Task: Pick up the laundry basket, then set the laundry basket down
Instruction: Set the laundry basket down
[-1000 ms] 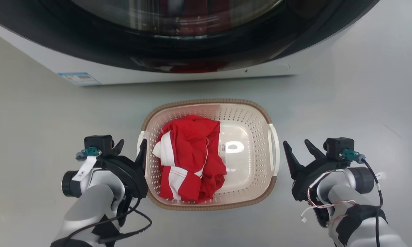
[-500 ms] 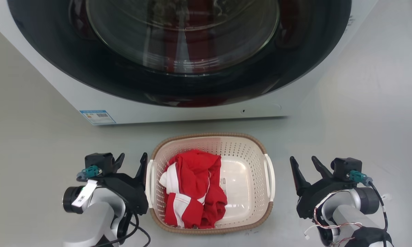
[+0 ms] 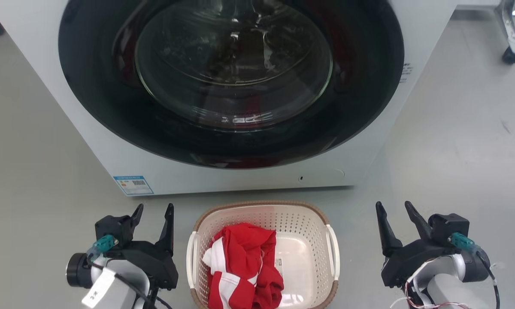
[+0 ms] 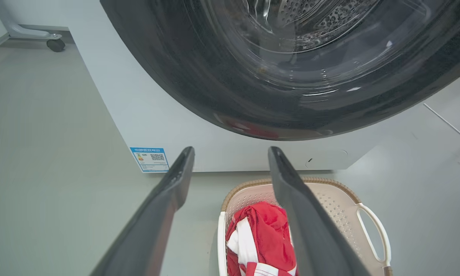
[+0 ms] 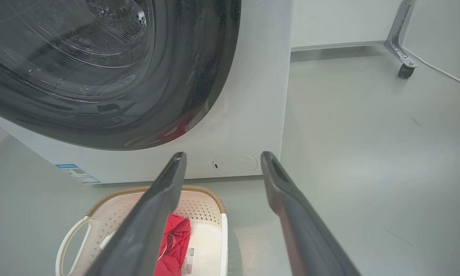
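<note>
So, left gripper: it's hanging low on the left with nothing in it. The fingers are standing apart and pointing at the washer. The inner finger is sitting just beside the basket's left handle, not touching it.
Left wrist cam: it's showing the same spread fingers, with the basket lying below and off to their right.
Basket: it's sitting on the floor right in front of the washer, between the two grippers. Red clothes are bunching up in its left half.
Long axis: it's running side to side, so each white handle is facing a gripper.
Right gripper: it's empty too, with fingers spread. It's hanging near the right handle, but a clear strip of floor is showing between them.
Right wrist cam: the basket is lying below and to the left of these fingers.
Nearer arm: I'm calling it for the left one.
What the grab is needing: I'm guessing both arms should be closing inward along that long axis, one per handle, with the right one covering more ground.
Stage: nobody's holding the basket, so I'm not telling whether the lift is done.
</note>
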Robot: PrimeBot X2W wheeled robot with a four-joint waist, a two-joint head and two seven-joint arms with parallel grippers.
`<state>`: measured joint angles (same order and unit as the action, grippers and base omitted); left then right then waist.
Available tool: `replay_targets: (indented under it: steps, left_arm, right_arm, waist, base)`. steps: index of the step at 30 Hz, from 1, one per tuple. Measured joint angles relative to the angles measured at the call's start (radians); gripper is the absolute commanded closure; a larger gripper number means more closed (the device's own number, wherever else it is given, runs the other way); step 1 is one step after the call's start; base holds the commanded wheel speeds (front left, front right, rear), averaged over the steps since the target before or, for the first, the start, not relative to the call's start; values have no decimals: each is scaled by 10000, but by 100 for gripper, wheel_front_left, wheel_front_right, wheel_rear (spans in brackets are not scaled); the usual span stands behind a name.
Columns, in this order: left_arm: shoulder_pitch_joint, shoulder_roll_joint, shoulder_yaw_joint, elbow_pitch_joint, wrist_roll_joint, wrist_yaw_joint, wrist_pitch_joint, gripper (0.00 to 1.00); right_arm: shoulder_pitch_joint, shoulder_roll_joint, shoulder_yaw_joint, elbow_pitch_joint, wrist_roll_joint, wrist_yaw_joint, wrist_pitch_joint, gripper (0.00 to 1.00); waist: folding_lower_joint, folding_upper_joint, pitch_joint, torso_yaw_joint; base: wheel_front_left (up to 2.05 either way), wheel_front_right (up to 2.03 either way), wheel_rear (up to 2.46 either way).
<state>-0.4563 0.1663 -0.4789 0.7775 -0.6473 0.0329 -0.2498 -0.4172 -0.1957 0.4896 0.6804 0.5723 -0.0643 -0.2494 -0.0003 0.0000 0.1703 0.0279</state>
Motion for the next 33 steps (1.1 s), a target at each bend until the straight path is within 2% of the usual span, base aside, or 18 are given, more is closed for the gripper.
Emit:
replay_targets:
  steps: [6, 18, 33]
  left_arm:
    - [957, 337, 194, -1674, 556, 382, 0, 0]
    - [2642, 849, 527, -4661, 1448, 729, 0, 0]
    - [4621, 949, 1298, -6514, 1741, 909, -2, 0]
  right_arm:
    - [724, -196, -355, -1244, -437, -245, 0, 0]
    - [2165, -439, -1035, -3273, -1220, -493, 0, 0]
    - [3783, -451, -1664, -4834, -1919, -589, 0, 0]
  waist:
    - [1, -1, -507, -43]
    - [2, 0, -1236, -121]
    - [3, 0, -1693, -116]
  base:
    - [0, 0, 0]
    - [0, 0, 0]
    - [0, 0, 0]
